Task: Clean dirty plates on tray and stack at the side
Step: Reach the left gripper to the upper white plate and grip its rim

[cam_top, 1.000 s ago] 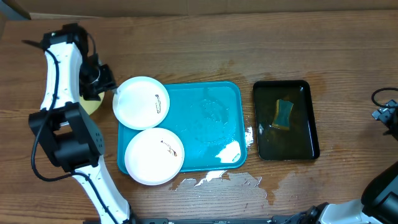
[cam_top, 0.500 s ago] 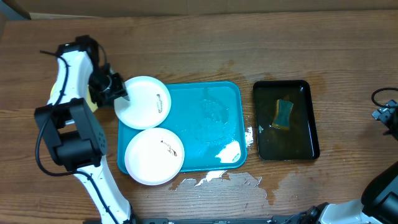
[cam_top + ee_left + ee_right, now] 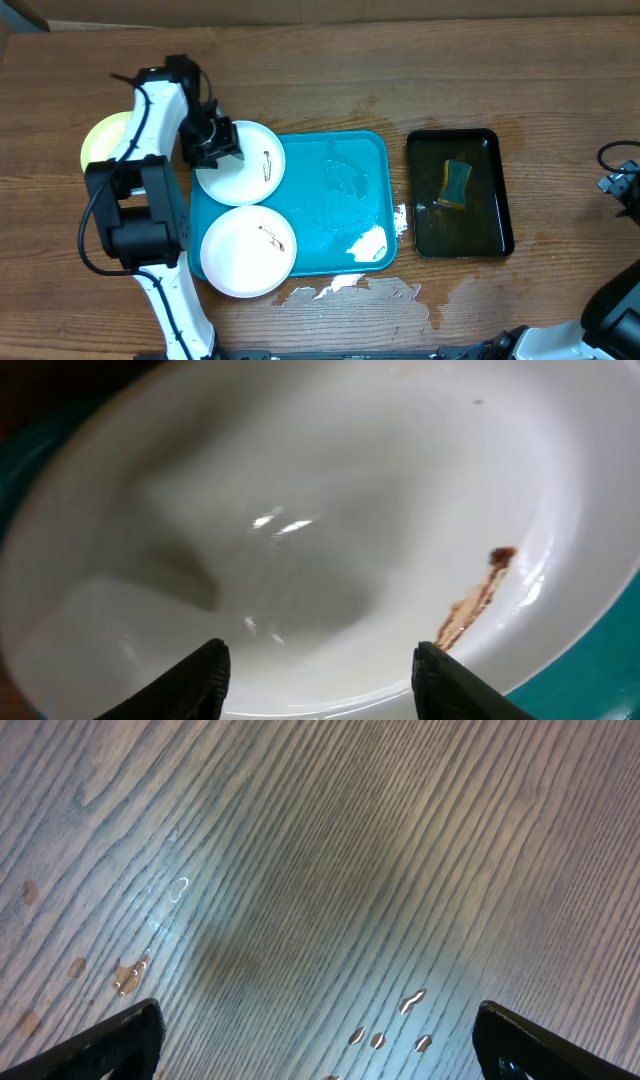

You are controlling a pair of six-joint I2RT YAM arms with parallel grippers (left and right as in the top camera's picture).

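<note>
The plates [image 3: 248,250], three round shallow dishes, are found in two places. Two plain white ones are seen on the big teal-blue plastic tray [image 3: 340,190], each hanging over its rim. The upper white plate [image 3: 248,172] is marked with a brown smear, and the lower white plate [image 3: 235,262] is marked with a small dark smear too. The pale yellow-green plate [image 3: 100,140] is set on the brown wooden table [image 3: 400,80], left of the tray.

The left gripper [image 3: 320,678] is held low over the left edge of the upper white plate. Its fingers [image 3: 195,682] are set apart, with nothing pinched between them. The right gripper [image 3: 320,1050] is spread wide over bare wet wood, far off at the right.

Trouble can be expected here. The upper white plate is perched across the rim, so it can be tipped or shoved off if its edge is pressed. The lower white plate lies just beside it and can be bumped. The tray looks wet, so a plate can be made to slide. If a plate is stacked now, the dirt is carried along, since the yellowish sponge [image 3: 455,183] is seen far away in the small black tray [image 3: 409,200]
</note>
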